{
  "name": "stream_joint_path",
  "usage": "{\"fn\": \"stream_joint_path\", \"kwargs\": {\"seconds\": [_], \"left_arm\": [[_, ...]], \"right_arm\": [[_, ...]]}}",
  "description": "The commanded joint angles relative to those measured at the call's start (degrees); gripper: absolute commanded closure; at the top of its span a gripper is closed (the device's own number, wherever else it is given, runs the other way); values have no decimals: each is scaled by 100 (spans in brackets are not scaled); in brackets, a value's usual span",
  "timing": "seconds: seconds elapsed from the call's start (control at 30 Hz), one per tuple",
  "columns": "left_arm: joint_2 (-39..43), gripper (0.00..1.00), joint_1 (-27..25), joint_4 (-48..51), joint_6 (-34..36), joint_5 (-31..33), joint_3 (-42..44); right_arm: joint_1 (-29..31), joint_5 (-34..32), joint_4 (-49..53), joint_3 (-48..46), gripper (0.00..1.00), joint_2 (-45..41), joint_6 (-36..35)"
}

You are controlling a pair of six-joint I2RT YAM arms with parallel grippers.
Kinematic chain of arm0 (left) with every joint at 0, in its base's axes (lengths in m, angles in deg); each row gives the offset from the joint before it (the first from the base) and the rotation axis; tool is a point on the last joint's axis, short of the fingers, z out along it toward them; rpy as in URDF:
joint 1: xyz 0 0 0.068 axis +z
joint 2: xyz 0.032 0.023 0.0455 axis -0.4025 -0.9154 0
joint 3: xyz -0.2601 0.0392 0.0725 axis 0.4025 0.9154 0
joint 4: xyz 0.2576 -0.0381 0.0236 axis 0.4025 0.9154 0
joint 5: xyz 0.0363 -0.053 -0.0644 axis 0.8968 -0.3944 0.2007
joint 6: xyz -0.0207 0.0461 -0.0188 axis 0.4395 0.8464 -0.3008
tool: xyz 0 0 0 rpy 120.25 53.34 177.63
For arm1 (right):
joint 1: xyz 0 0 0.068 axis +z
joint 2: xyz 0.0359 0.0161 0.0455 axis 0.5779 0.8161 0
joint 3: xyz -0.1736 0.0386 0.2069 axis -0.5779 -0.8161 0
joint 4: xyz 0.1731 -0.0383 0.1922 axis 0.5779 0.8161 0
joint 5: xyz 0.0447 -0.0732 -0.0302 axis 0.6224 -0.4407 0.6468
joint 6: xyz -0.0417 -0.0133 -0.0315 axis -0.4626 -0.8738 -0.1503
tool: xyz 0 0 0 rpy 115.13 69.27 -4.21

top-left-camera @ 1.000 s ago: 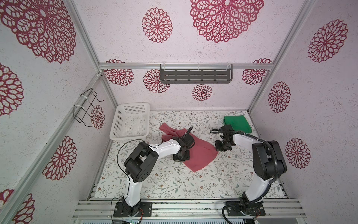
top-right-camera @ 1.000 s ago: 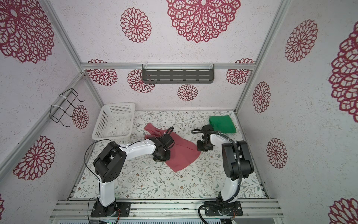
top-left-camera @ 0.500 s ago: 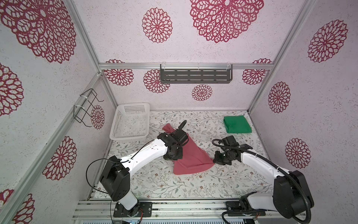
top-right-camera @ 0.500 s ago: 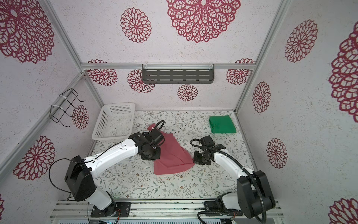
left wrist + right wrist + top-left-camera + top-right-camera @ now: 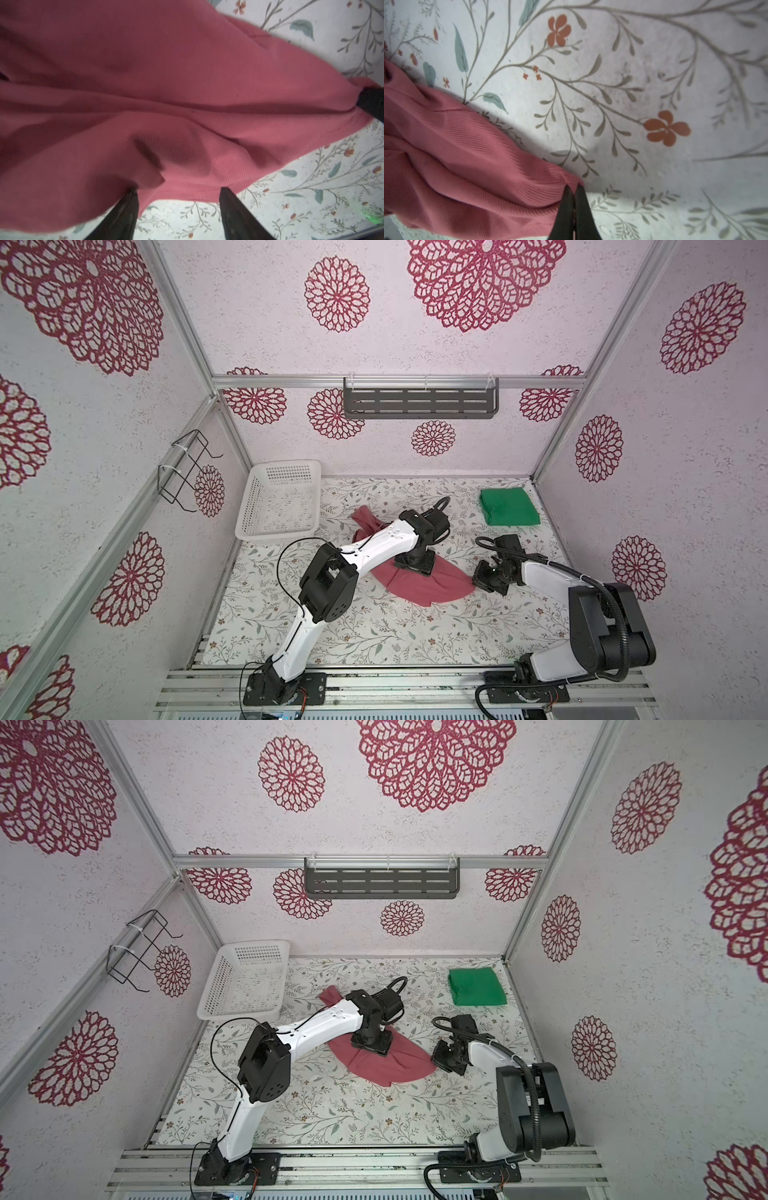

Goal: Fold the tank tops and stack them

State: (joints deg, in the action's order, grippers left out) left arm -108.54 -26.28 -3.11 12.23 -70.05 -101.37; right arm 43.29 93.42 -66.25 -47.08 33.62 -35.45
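**Right jaws clenched on the pink top, left jaws spread over it**

In both top views the dusty pink tank top (image 5: 428, 587) (image 5: 386, 1067) lies rumpled in the middle of the flowered bench (image 5: 374, 635). One end reaches back near the white basket (image 5: 286, 466), which sits at the far left. The green tank top (image 5: 509, 506) (image 5: 478, 986) rests folded square in the far right corner, well apart from both arms.

From above, the left arm comes down on the middle of the pink cloth and hides its own jaws. The left wrist view shows them. Two dark fingers (image 5: 124, 214) stand apart at the hem of the pink top (image 5: 166, 83), with nothing gripped between them (one tip sits right at a fold, and I cannot tell whether it touches).

In the top views the right jaws meet the cloth's right-hand corner, but no grip can be read there. The right wrist view settles it: the jaws are clenched tight on the very corner of the ribbed pink cloth (image 5: 446, 155), with bare bench (image 5: 633, 83) beyond. The same pinched corner shows at the edge of the left wrist view, where creases in the cloth run toward it.
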Motion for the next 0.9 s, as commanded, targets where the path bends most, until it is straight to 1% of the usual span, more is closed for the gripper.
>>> {"fn": "stream_joint_path", "kwargs": {"seconds": [0.0, 0.07, 0.13, 0.2, 0.3, 0.37, 0.43, 0.53, 0.6, 0.67, 0.73, 0.77, 0.8, 0.87], "left_arm": [[1002, 27, 5, -49, -316, 77, 655], [1665, 28, 26, -340, -632, 103, 1359], [2165, 35, 90, -813, -987, 78, 2123], [2501, 47, 213, -1426, -1338, -120, 2839], [2464, 61, 299, -1875, -1429, -196, 3179], [2253, 65, 334, -1892, -1339, -208, 3087], [2033, 66, 360, -1943, -1253, -211, 2994], [1756, 53, 438, -2095, -1208, -295, 2965], [1597, 51, 475, -2194, -1207, -409, 2965], [1471, 51, 476, -2238, -1212, -462, 2939], [1386, 55, 469, -2332, -1231, -585, 2962], [1362, 59, 467, -2386, -1263, -647, 2982], [1346, 65, 454, -2427, -1277, -692, 2999], [1334, 76, 441, -2421, -1282, -691, 3000]], "right_arm": [[-57, -47, -193, 165, 100, 120, -37], [-59, -22, -193, 195, 100, 169, -68], [-60, 19, -204, 207, 100, 206, -94], [-59, 63, -209, 215, 100, 232, -122], [-60, 98, -150, 257, 100, 268, -210], [-61, 112, -98, 281, 100, 245, -244], [-60, 112, -63, 274, 100, 175, -258], [-58, 174, -44, 264, 100, 48, -237], [-54, 364, -1, 275, 100, -66, -306], [-69, 532, 208, 390, 90, -206, -539], [-85, 382, 550, 563, 75, -347, -903], [-115, 254, 739, 677, 68, -373, -1101], [-130, 138, 922, 802, 64, -342, -1315], [-127, 0, 1151, 982, 62, -225, -1599]]}}
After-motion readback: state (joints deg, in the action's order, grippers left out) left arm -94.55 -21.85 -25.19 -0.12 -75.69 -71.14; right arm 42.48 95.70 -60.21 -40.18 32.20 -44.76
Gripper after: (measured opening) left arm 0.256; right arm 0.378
